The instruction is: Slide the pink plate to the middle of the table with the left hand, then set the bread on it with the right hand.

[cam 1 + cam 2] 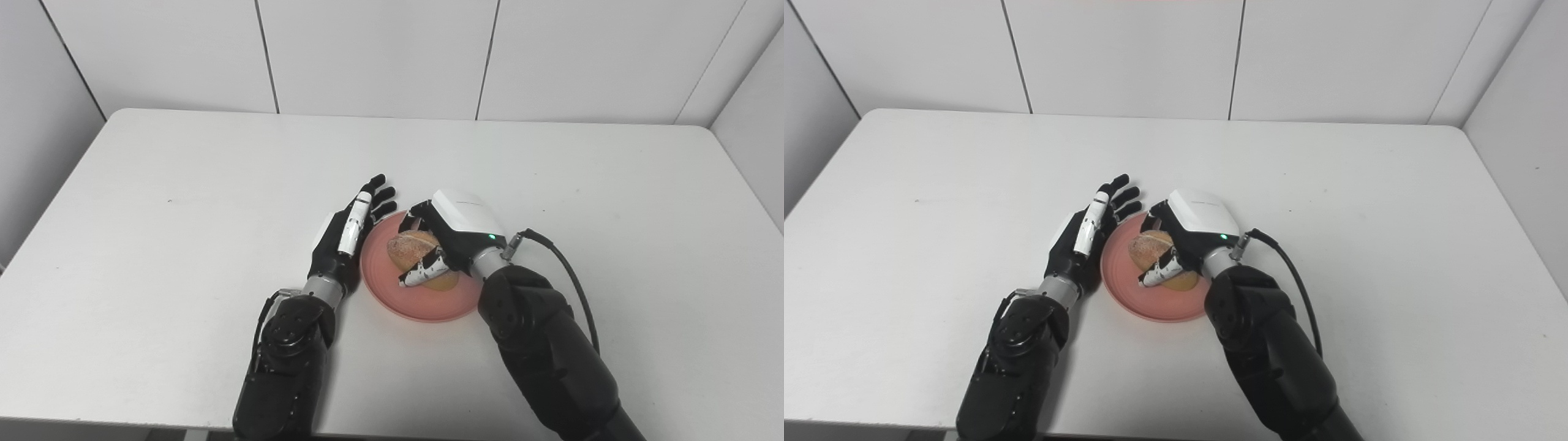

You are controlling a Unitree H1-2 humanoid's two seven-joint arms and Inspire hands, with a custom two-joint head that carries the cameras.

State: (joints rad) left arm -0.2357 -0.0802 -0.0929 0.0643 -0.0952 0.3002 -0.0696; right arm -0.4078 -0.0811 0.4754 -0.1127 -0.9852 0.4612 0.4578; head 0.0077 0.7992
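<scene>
No words or brand marks can be read on anything here; the white shell on the back of the right hand (456, 236) has faint grey print, but it is too small to make out, and a tiny green light glows near its wrist. That hand is black with a smooth, hard, shiny white cover, and it is curled around the bread (415, 252), with its thumb across the front of the roll. The bread is round and lumpy, with a rough, speckled brown crust and a paler underside. It sits under the right hand, on the pink plate (422, 303), which is round, smooth and flat with a low rim. The left hand (350, 236) lies just beside the plate's left edge, holding nothing, its fingers stretched out straight and a little apart. The plate rests near the middle of the white table (184, 245), which looks smooth and matte with rounded corners. A black cable (572, 275) loops out from the right wrist.
</scene>
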